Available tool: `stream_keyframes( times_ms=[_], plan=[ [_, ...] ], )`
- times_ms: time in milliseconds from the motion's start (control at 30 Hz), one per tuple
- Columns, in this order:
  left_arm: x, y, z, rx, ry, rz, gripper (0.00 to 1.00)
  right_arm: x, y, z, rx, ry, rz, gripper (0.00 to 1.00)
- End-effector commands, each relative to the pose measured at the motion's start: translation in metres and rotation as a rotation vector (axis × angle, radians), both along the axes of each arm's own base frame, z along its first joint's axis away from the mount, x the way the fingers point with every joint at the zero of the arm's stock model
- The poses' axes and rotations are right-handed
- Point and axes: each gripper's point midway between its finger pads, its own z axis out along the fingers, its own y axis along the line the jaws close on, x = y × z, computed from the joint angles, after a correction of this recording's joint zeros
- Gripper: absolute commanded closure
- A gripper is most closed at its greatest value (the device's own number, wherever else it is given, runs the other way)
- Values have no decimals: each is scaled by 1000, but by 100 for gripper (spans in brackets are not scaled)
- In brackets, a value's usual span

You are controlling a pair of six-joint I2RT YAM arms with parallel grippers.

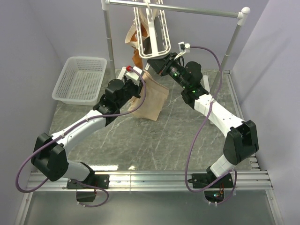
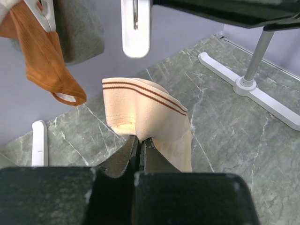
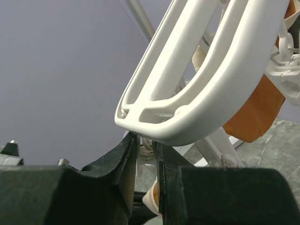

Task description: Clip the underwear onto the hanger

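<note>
The white hanger (image 1: 152,28) hangs from the rail at the back. The beige underwear (image 1: 151,99) hangs in the air from my left gripper (image 1: 139,78) below the hanger. In the left wrist view my left gripper (image 2: 139,138) is shut on the underwear (image 2: 145,110) just under its brown-striped waistband, with a white clip (image 2: 136,28) hanging right above it. My right gripper (image 1: 153,61) is at the hanger's lower end. In the right wrist view its fingers (image 3: 146,140) stand nearly together under the hanger frame (image 3: 197,93), pinching the frame's lower end.
A rust-orange garment (image 2: 44,61) and a grey one (image 2: 79,28) hang clipped on the hanger. A white mesh basket (image 1: 79,79) stands at the back left. The rail's posts (image 1: 232,47) and feet (image 2: 248,86) flank the work area.
</note>
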Motion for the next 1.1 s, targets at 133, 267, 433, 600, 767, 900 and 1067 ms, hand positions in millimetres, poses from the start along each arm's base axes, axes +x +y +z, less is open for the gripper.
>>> stream_keyframes(
  times_ms=[133, 267, 433, 600, 767, 900, 1067],
  plan=[
    [-10, 3, 74, -75, -186, -10, 100, 5, -11, 13, -24, -47, -69, 100],
    [-10, 3, 79, -77, -202, -10, 100, 6, -12, 13, -21, -41, -69, 100],
    [-11, 2, 83, -75, -217, -14, 100, 4, -10, 14, -16, -39, -63, 100],
    [-10, 1, 82, -70, -220, -13, 100, 7, -11, 12, -14, -28, -73, 100],
    [-7, 1, 82, -64, -222, -10, 100, 8, -11, 14, 14, 6, -56, 100],
    [-3, -2, 82, -58, -225, -9, 100, 5, -9, 18, 35, 4, -30, 100],
    [1, -5, 86, -68, -238, -8, 100, 4, -6, 19, 38, 5, -17, 100]
  ],
)
